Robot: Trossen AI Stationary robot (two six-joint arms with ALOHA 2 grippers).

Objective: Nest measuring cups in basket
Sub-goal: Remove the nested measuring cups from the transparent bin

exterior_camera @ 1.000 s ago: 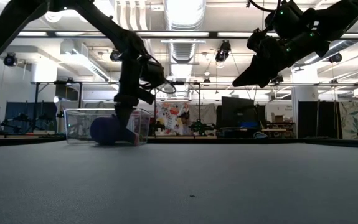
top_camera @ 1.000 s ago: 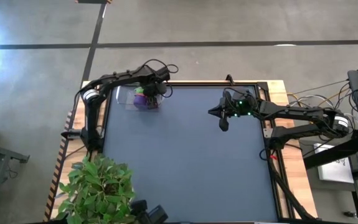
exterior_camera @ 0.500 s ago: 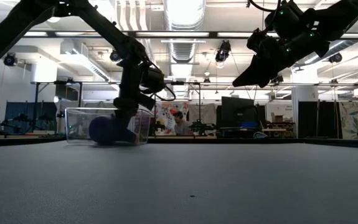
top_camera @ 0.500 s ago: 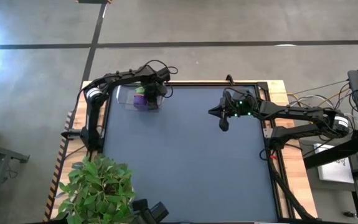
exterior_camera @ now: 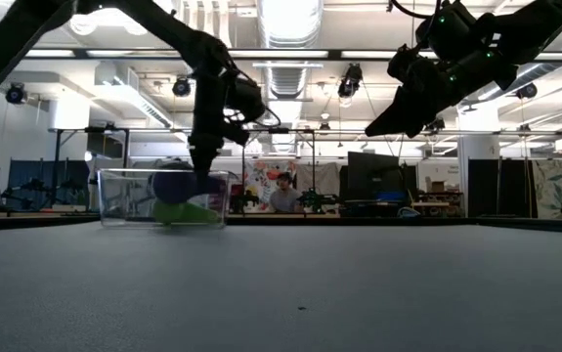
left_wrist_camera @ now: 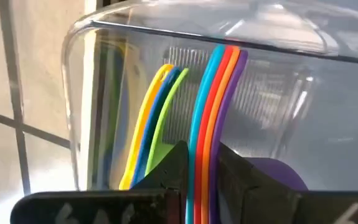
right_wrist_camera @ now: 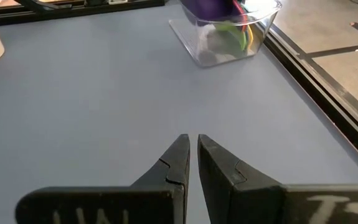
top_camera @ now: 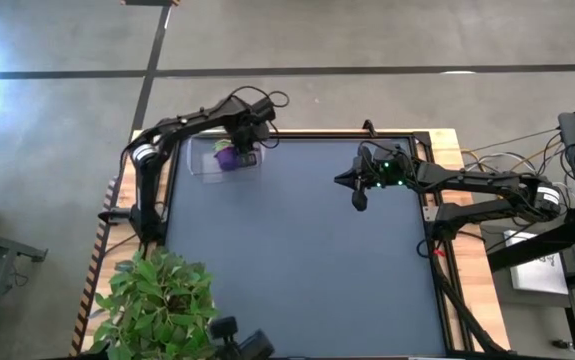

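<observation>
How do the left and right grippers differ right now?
The left gripper is at the clear plastic rectangular basket in the table's far left corner, shut on a bunch of blue, red, orange and purple measuring cup handles. The right gripper hangs above bare table on the right side, shut on nothing. Both are dark two-finger grippers.
</observation>
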